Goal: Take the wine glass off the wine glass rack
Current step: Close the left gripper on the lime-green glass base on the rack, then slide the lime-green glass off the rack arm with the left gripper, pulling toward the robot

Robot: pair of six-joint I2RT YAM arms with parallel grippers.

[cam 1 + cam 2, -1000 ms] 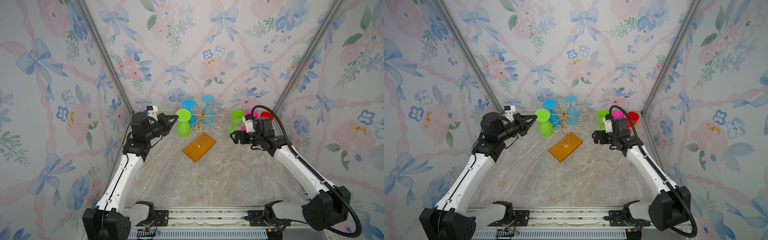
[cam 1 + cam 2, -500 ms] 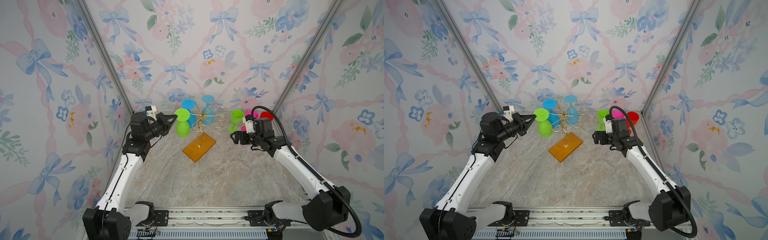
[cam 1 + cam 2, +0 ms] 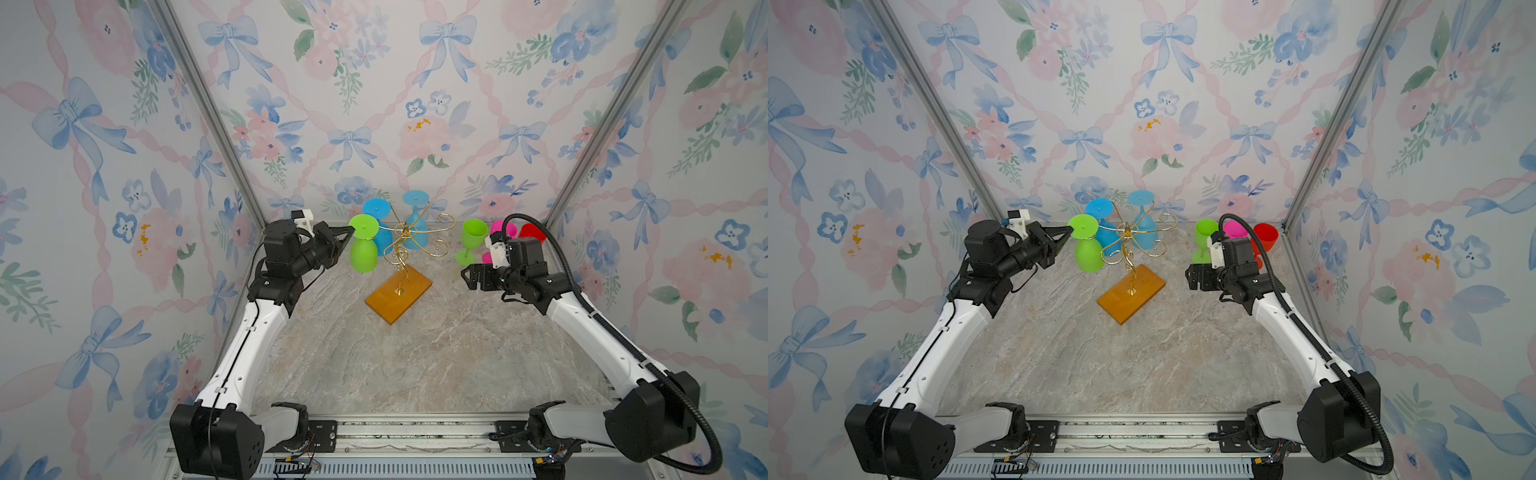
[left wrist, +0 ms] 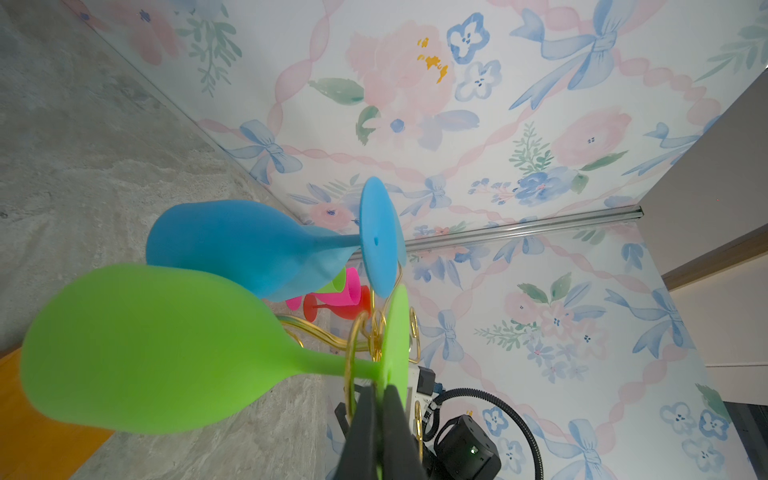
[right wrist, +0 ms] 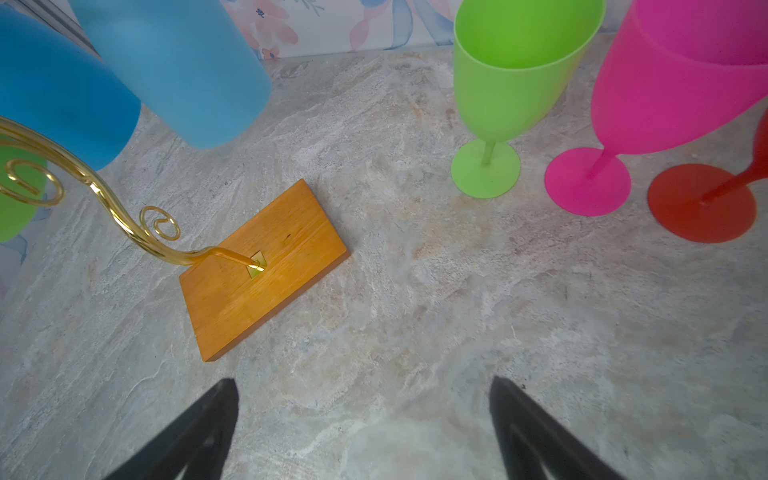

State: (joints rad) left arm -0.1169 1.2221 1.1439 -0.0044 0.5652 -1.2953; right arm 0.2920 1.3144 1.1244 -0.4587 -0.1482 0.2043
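Three glasses hang bowl-down from the rack [image 3: 409,291] in both top views: a green glass [image 3: 364,255] on the rack's left and two blue glasses [image 3: 381,241] at its back. The left hand [image 3: 351,232], closed tight, pinches the edge of the green glass's foot. The right hand [image 3: 468,277] hovers right of the rack, spread wide and empty, above the table [image 3: 395,365]. Farther right of the rack stand an upright green glass [image 3: 473,237], a pink glass [image 3: 496,228] and a red glass [image 3: 534,235]. In the left wrist view, the left hand's fingers [image 4: 363,432] press together on the rim of the green foot, the stem resting in a gold loop of the rack; a blue glass hangs just beside. In the right wrist view, the right hand's fingers [image 5: 199,428] gape with bare table between them; the rack's wooden base [image 5: 291,241] lies ahead, the three standing glasses beside it.
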